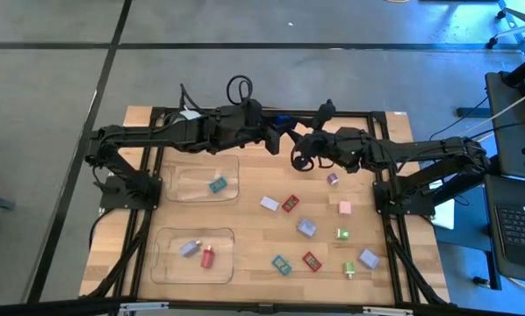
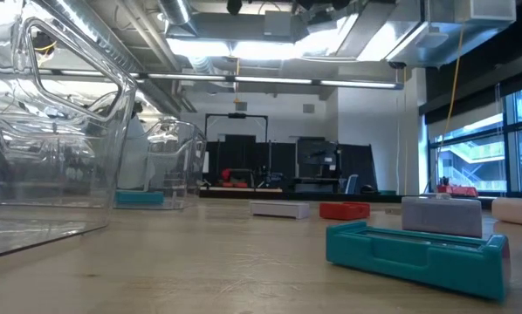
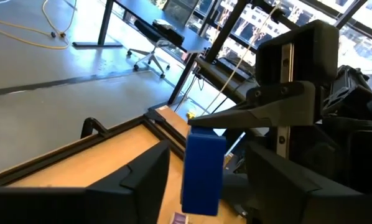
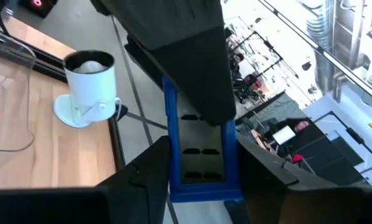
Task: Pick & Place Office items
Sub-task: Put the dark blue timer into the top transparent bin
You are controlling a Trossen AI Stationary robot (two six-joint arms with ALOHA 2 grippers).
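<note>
A blue blocky office item (image 1: 283, 121) hangs in the air over the table's far middle, between both arms. My right gripper (image 4: 201, 146) is shut on it. My left gripper (image 3: 208, 149) comes at it from the table's left and is open. Its fingers stand on either side of the blue item (image 3: 203, 174) with a narrow gap on each side. Several small pieces lie on the table's right half, among them a red one (image 1: 290, 204), a pink one (image 1: 344, 207) and a teal one (image 1: 282, 264). My right gripper pinches the blue item by its two long side edges (image 4: 168, 155) between its two fingers. The fingers come in about level from the table's right. In the left wrist view one right finger (image 3: 254, 115) lies on the item's upper end. The item is lifted clear of the table.
Two clear trays lie on the left half. The far tray (image 1: 182, 168) holds a teal piece (image 1: 217, 185). The near tray (image 1: 161, 263) holds a lavender piece and a red piece. A white cup-like object (image 4: 86, 87) stands near the far left edge. A black frame (image 1: 148, 211) borders the board.
</note>
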